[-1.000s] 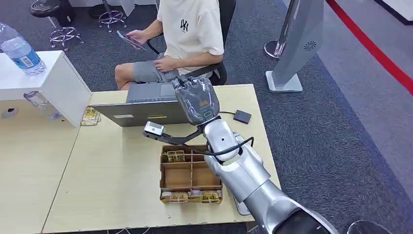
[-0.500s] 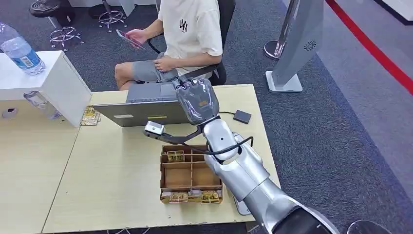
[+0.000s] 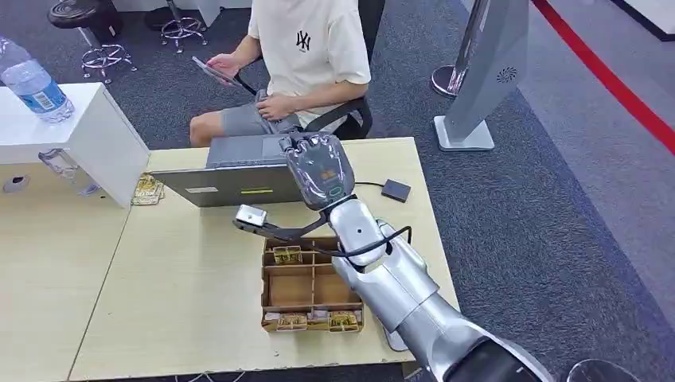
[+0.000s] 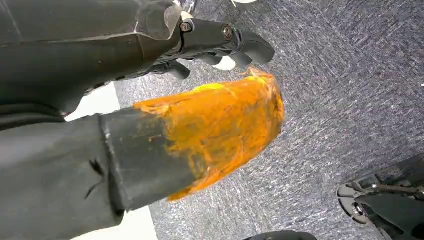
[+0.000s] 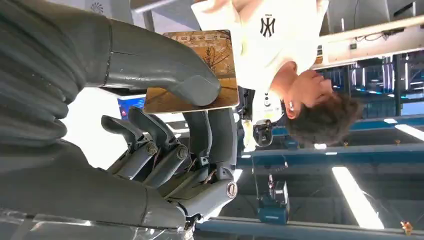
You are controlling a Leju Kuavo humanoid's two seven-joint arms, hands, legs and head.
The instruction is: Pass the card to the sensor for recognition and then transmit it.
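The right hand (image 3: 321, 169) is raised above the far side of the light wooden tabletop (image 3: 191, 270), pinching a brown printed card (image 5: 192, 70) between thumb (image 5: 165, 67) and fingers. The small black square sensor (image 3: 396, 190) lies just right of it on the tabletop. The scanning step looks in hand; next the card must come down flat over the sensor. Against a second ago, the hand has drifted slightly nearer. The left hand (image 4: 200, 45) hangs with fingers open, holding nothing.
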